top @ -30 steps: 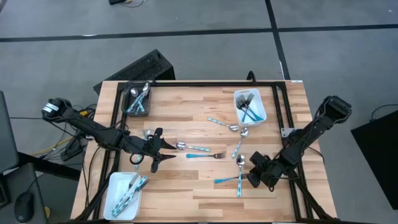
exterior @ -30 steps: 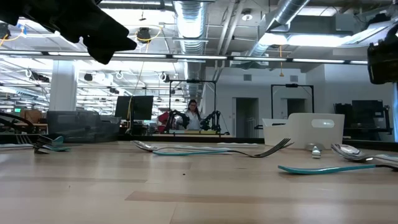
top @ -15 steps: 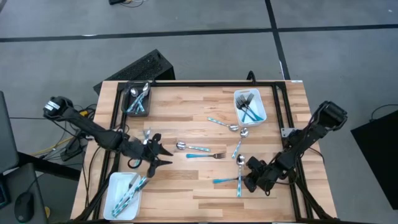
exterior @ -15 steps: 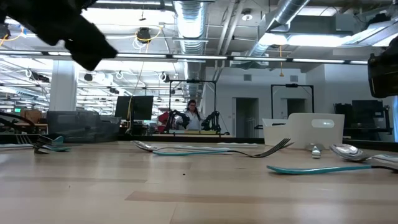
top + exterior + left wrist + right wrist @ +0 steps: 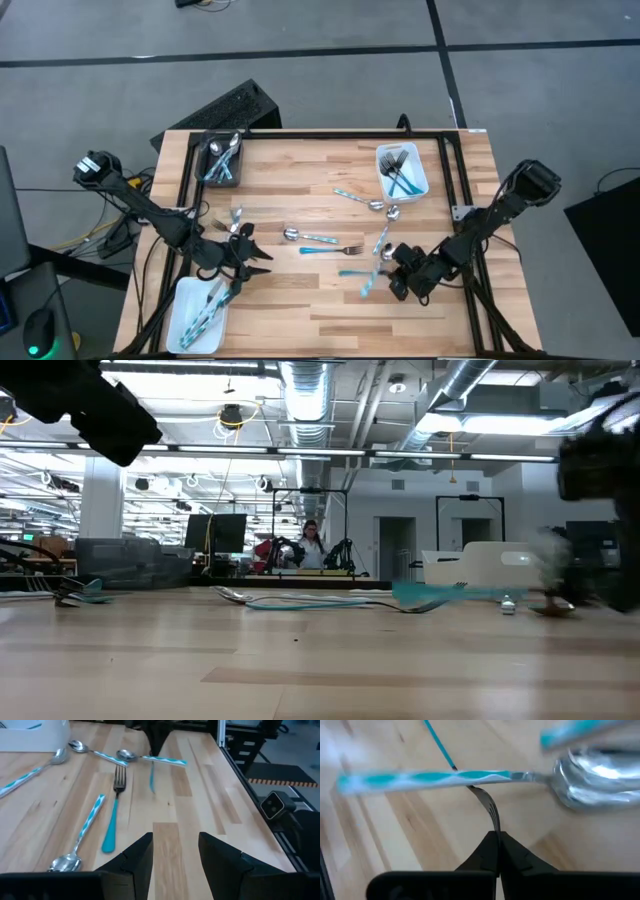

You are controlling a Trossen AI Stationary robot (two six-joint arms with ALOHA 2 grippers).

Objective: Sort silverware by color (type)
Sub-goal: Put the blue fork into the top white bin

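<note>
My right gripper (image 5: 393, 279) is shut on a teal-handled fork (image 5: 352, 271) at the table's near right; in the low view its handle (image 5: 440, 592) hangs above the tabletop. A spoon (image 5: 445, 777) with a teal-and-white handle lies across the fork's neck. My left gripper (image 5: 250, 258) hovers open at the table's left with nothing between its fingers (image 5: 175, 855). More silverware lies flat mid-table: a fork (image 5: 330, 250) and three spoons (image 5: 305, 237) (image 5: 358, 198). My right gripper pinches the fork's head at its tine ends (image 5: 493, 822) between its two shut fingers. The fingers slant down from the table's right side and lie along the fork. The handle (image 5: 437, 740) points away toward the table's left, raised off the wood, with the spoon's handle crossing it.
A white tray (image 5: 418, 185) with forks stands at the far right, a dark bin (image 5: 222, 178) with silverware at the far left, and a second white tray (image 5: 190, 325) with silverware at the near left. A black frame (image 5: 455, 170) runs along the table's edges.
My right gripper has shut on the fork's head and moved slightly toward the table's left; the fork has risen off the wood. The spoon across it has swung, its handle end going left. My left gripper has moved toward the near-left tray, staying open.
</note>
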